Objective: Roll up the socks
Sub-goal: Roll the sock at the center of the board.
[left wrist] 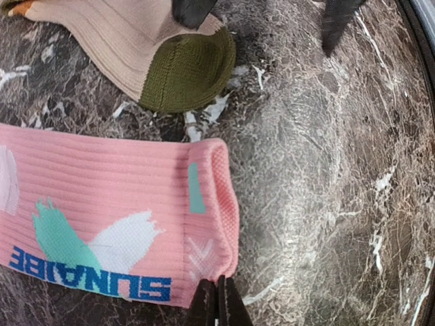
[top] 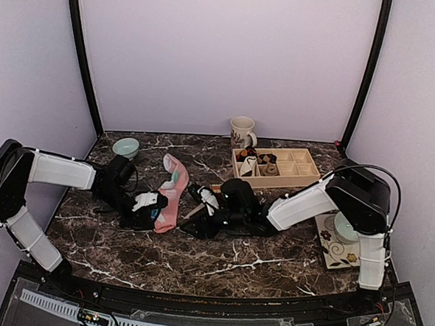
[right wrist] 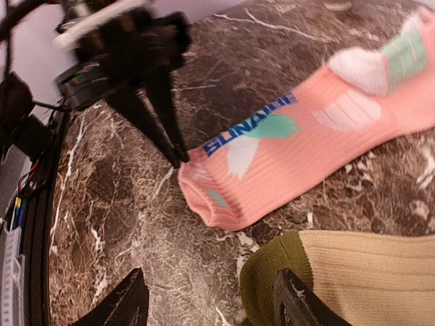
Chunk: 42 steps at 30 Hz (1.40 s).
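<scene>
Left claw (top: 153, 217), in the top view, is reaching in from the left and meeting the near end of the pink sock (top: 171, 193). That sock is lying lengthwise on the marble table (top: 218, 270), with its cuff toward the arms. Right claw (top: 197, 222) is reaching across from the right and hanging just beside that same end. How wide it is standing is hard to tell from up here, and the tan sock is mostly hiding beneath it. A pale green bowl (top: 126, 148), a mug (top: 241, 131) and a wooden tray (top: 280, 167) of compartments are sitting near the back edge.

Through the left wrist camera, the left claw's fingers (left wrist: 204, 305) are pressing fully together at the bottom of the view, pinching the corner of the pink sock's (left wrist: 102, 204) ribbed cuff. The tan sock (left wrist: 115, 41) is lying just beyond it, its olive-green cuff near the pink cuff but not touching it. One finger of the right claw is sitting over the tan sock, and the other is hanging above bare marble.

Through the right wrist camera, the right claw (right wrist: 209, 272) is standing open and gripping nothing. The tan sock (right wrist: 367, 272) is lying with its olive cuff right beside one of that claw's fingers. Across the marble, the left claw (right wrist: 178, 159) is clamping the corner of the pink sock's (right wrist: 306, 142) cuff, its fingers closed together.
</scene>
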Available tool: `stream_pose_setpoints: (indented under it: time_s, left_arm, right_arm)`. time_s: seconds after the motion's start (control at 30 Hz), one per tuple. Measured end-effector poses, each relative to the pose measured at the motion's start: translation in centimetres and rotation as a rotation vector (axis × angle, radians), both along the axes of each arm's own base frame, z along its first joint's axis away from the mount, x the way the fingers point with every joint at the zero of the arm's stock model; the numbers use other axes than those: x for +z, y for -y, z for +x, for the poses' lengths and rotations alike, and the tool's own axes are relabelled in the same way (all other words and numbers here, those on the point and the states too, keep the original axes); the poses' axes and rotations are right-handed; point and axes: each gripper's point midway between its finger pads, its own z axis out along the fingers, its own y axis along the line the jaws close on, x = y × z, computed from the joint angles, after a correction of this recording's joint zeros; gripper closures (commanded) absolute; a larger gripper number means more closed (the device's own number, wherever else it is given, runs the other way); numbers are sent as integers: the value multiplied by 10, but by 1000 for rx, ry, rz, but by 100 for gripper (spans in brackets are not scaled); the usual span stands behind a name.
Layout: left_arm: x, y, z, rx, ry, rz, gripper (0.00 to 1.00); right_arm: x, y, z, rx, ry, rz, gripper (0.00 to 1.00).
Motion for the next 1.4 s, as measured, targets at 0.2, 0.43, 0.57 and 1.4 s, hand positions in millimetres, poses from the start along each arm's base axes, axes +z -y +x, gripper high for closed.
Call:
stream_pose_setpoints:
  time_s: [0.2,0.43,0.57,1.4]
  left_arm:
    - [1,-9,13,107,-143,-37,100]
    - [3,-12,23,179,-294,-95,100]
    - [5,-8,13,173,-379,-115,100]
    - [13,-9,-2,166,-534,-147,96]
  right_arm:
    - [24,-10,-23,173,310,29,39]
    - [38,-45,-41,356,577,17,40]
    - [31,-60,-31,388,644,2,44]
    - [-21,-71,-11,368,635,-45,100]
